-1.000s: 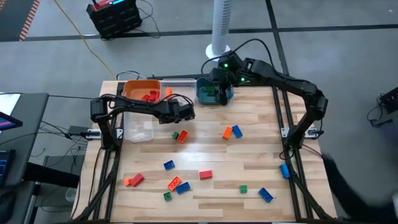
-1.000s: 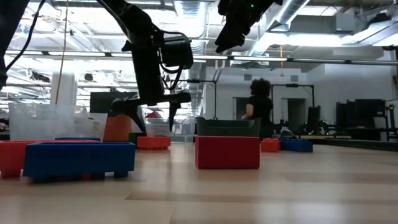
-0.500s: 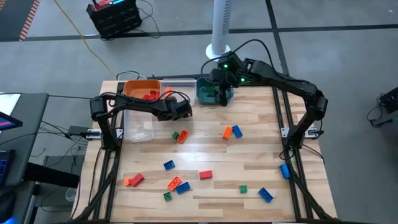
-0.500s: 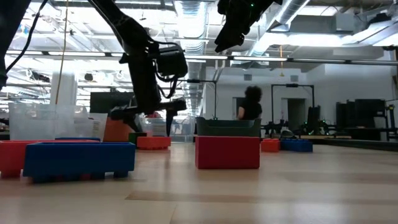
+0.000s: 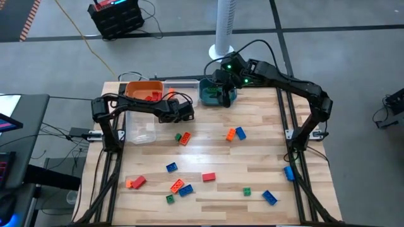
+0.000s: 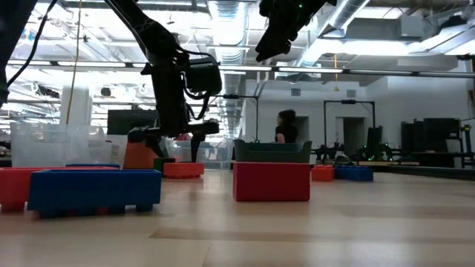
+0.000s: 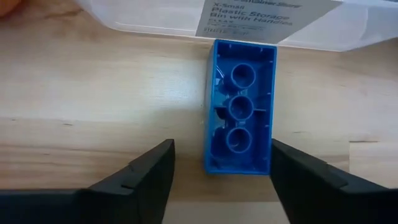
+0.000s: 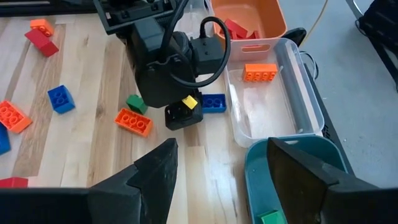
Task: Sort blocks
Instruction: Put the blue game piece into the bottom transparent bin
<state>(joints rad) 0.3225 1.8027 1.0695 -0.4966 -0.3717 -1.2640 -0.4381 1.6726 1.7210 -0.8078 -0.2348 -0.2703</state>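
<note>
- Left gripper (image 7: pixel 217 171) is low over the tabletop (image 5: pixel 208 157), just beside the clear bin (image 5: pixel 140 129). Jaws spread, one on each side of a blue block (image 7: pixel 240 106); a gap shows between the left jaw and the block, so nothing is pinched.
- That blue block lies on the wood with its hollow underside up, one short end just by the clear bin's wall. The right wrist view shows the same block (image 8: pixel 213 102) next to the left gripper.
- Right gripper (image 8: pixel 217 177) hangs above the teal bin (image 5: pixel 214 93) at the far edge of the tabletop. Jaws spread and empty.
- Teal bin holds a green block (image 8: pixel 269 218).
- Orange bin (image 5: pixel 144 91) holds red blocks (image 8: pixel 239 29).
- Clear bin holds one orange block (image 8: pixel 260 72).
- Loose on the tabletop: a green and orange pair (image 5: pixel 182 138) near the left gripper; an orange and blue pair (image 5: pixel 235 133) mid-table; a blue block (image 5: pixel 171 167); a red block (image 5: pixel 208 177); an orange and red pair (image 5: pixel 135 182); an orange, blue and green cluster (image 5: pixel 178 188); a green block (image 5: pixel 247 191); a blue block (image 5: pixel 269 197).
- A person (image 6: pixel 285 127) stands in the room beyond the table, far off.
</note>
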